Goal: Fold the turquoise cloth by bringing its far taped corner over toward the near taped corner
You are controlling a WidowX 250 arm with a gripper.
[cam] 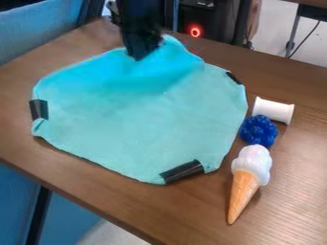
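The gripper (pixel 138 56) is at the far side of the turquoise cloth (pixel 140 127), which spreads from near the tabletop's (pixel 290 186) far edge towards its near-left edge. The jaws are nearly closed; whether they grip fabric, I cannot tell.

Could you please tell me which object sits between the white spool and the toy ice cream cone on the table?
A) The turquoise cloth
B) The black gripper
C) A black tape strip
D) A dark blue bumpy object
D: the dark blue bumpy object sits between the white spool and the toy ice cream cone.
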